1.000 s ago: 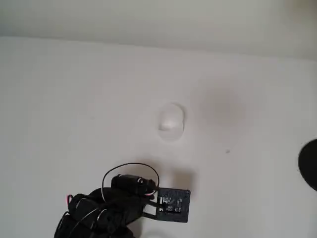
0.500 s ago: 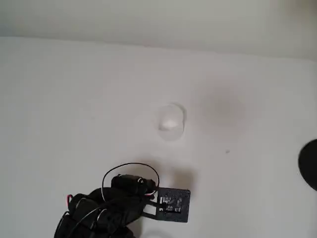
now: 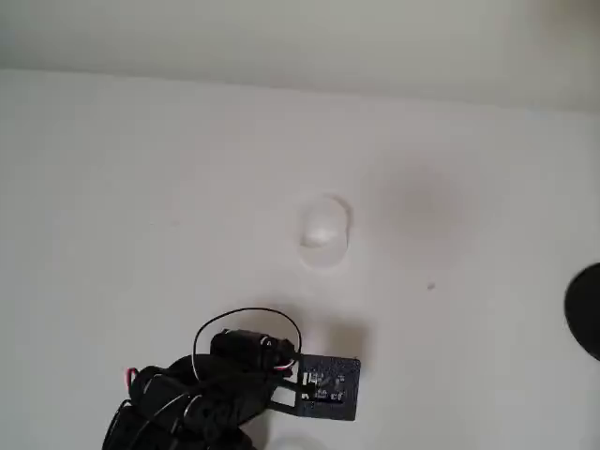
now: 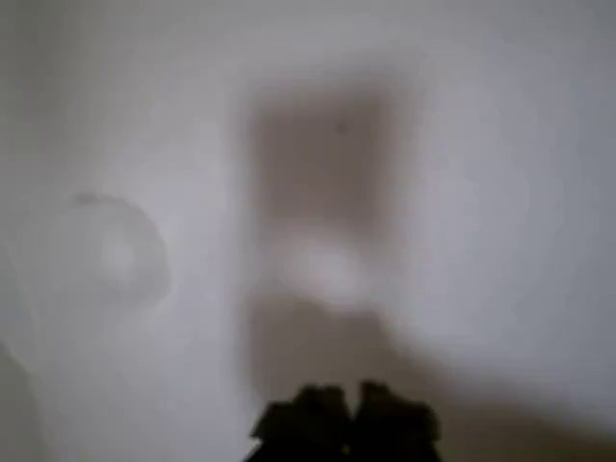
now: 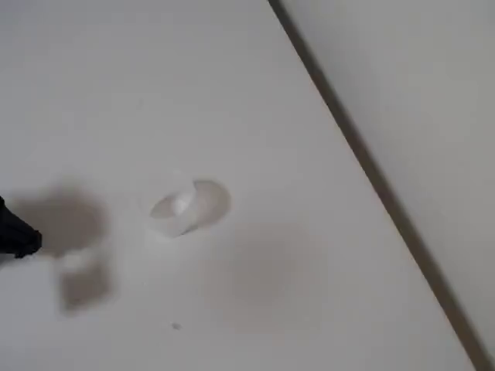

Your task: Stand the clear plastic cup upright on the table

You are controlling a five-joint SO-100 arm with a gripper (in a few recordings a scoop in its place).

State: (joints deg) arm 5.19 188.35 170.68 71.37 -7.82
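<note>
While the cup (image 3: 323,230) lay on its side on the bench (image 3: 141,187), well ahead of the hand (image 4: 344,399), nothing of the job looked done. Fingertips seemed pressed together, holding nothing. Reaching, gripping and righting were all left.

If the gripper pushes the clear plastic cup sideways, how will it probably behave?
The clear plastic cup appears to lie on its side on the table, so a push would probably make it roll. It looks thin and empty, so likely light and easily skidding. Its thin wall may flex if squeezed.
</note>
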